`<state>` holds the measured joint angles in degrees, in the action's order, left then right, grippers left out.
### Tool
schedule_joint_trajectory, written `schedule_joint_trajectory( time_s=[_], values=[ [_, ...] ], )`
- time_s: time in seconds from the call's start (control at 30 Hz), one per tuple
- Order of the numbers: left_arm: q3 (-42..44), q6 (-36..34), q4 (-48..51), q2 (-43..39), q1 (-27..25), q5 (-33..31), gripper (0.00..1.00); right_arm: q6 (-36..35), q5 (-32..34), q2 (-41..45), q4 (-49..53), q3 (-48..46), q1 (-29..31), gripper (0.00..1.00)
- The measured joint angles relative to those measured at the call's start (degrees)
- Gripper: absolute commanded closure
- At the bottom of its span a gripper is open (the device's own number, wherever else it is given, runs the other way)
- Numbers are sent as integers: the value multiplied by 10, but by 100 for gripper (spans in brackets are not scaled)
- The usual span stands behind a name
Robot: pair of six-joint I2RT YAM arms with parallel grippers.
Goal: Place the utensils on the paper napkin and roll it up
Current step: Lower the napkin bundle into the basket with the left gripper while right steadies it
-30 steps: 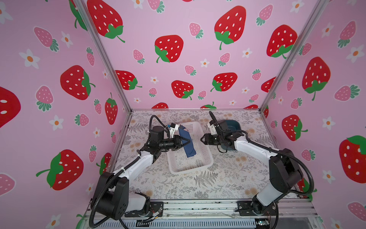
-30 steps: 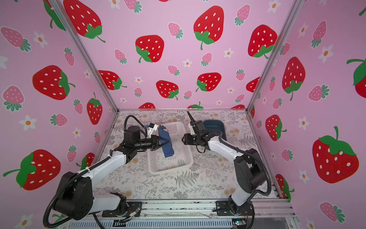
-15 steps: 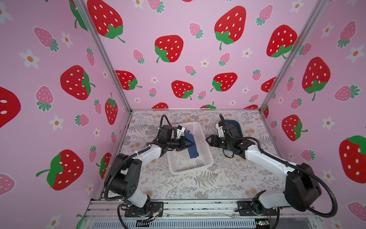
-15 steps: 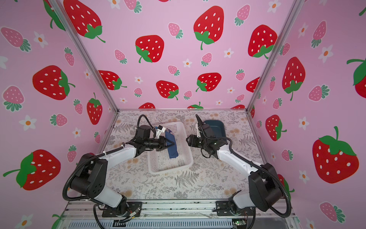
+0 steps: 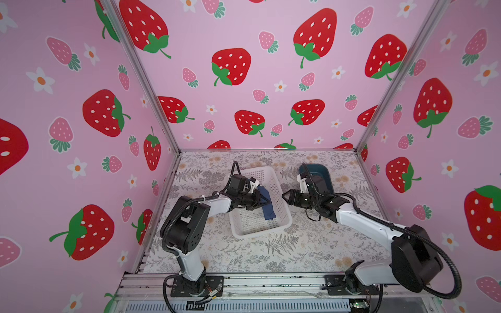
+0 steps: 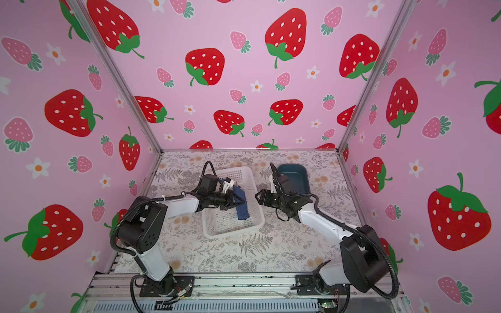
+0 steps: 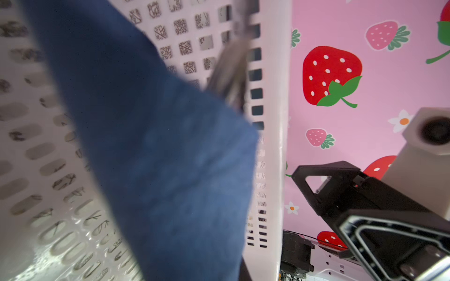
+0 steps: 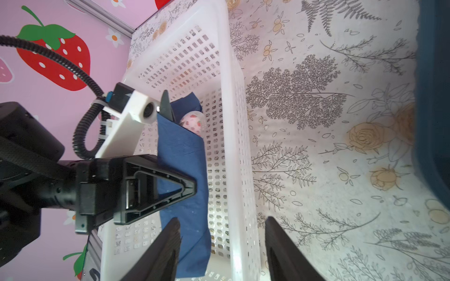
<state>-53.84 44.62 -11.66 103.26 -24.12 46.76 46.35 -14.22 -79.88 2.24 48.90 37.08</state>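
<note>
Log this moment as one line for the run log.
left claw: shut on rolled napkin in white basket | right claw: open, empty, beside basket

You had a navy blue paper napkin, a white perforated basket, a teal tray, a grey-and-tan floral surface and pink strawberry-print walls.

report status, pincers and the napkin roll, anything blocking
Left pincer shut on rolled napkin, inside white basket. Spoon bowl showing at one end of roll. Right pincer open, empty, beside basket; basket wall between it and roll.
</note>
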Motion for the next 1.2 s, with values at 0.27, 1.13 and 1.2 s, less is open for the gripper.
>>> schedule_joint_trajectory(
  time_s=[0.27, 1.13, 1.2],
  values=[
    [-23, 16, 0, 42, -9, -18, 90, 1, -59, -65, 3, 3, 0, 43],
    [-86, -16, 64, 123, -9, -34, 89, 29, -108, -79, -39, -2, 38, 43],
    [-91, -22, 68, 126, -9, -33, 88, 29, -105, -79, -36, -2, 38, 43]
  ],
)
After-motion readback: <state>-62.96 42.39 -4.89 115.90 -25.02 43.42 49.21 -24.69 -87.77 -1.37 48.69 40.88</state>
